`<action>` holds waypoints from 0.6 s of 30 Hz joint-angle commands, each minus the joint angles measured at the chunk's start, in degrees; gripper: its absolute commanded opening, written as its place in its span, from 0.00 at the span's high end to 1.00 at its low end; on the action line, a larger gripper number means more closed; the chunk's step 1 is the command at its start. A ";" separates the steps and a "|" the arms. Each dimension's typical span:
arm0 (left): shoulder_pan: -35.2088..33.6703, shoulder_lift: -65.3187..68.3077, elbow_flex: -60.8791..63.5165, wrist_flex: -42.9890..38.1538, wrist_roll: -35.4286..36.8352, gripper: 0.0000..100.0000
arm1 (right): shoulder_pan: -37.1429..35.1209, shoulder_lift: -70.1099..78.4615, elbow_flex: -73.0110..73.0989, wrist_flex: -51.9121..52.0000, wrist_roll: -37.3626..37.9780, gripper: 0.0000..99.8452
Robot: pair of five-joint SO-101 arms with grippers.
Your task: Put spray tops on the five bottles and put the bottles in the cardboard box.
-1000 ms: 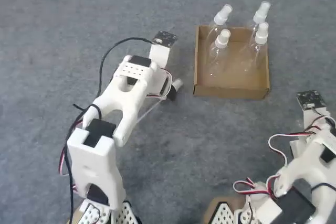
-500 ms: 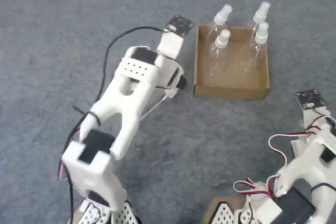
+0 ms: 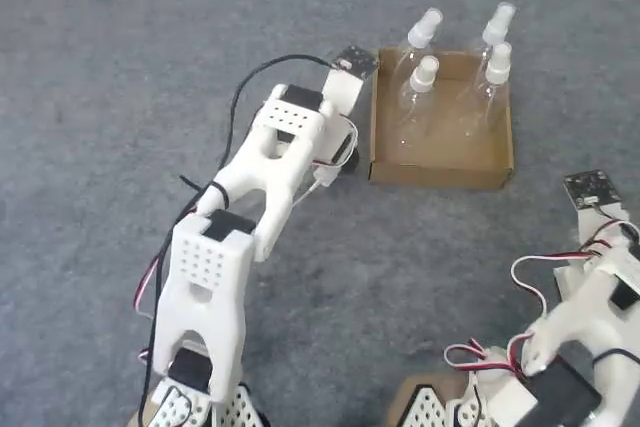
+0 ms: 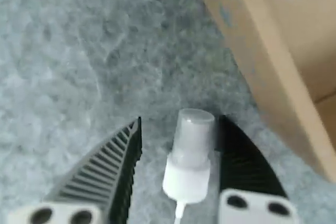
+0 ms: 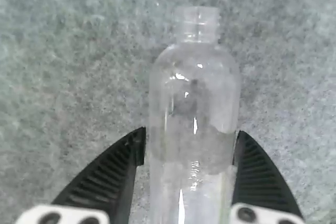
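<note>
The left arm (image 3: 255,182) stretches up from its base at the near edge of the grey surface (image 3: 100,107). It is drawn out long and slants toward the far right, with the wrist bent down just beside the left wall of the cardboard box (image 3: 440,175). Its left tool (image 4: 180,124) points at the surface and is closing around a white spray top (image 4: 190,150). The cap end faces away from the wrist and the thin tube runs back toward it. The black smooth finger (image 4: 241,161) lies against the top, while a sliver of surface shows between the top and the ribbed finger (image 4: 118,166). The box wall runs close by the tool on the smooth finger's side. The box itself sits toward the far right of the surface, open side up. In it lie four clear bottles (image 3: 415,97), side by side and each capped with a white sprayer, with the necks of two reaching past the far wall. Well apart from the box, the right arm (image 3: 590,317) is folded low at the near right corner. Its right tool (image 5: 189,140) is closed around the body of an uncapped bottle (image 5: 191,103). The bare threaded neck points away from the wrist, over the grey surface.
</note>
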 commanded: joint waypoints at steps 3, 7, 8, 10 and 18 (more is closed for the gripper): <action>0.26 -0.70 -3.30 3.25 -0.53 0.95 | -0.31 -0.75 -0.35 -0.92 0.44 0.78; 0.35 -4.04 -2.86 8.53 -0.26 0.99 | -0.66 -0.75 -0.35 -0.48 0.35 0.78; 0.44 -5.27 -2.86 10.11 0.62 0.99 | -0.66 -0.84 -0.35 -0.31 0.26 0.78; 0.44 -8.18 -2.15 12.84 2.29 0.99 | -0.66 -0.84 -0.35 -0.31 -0.79 0.78; 1.32 -30.59 25.80 4.92 3.96 0.99 | -2.42 -0.84 -0.97 1.80 -5.63 0.78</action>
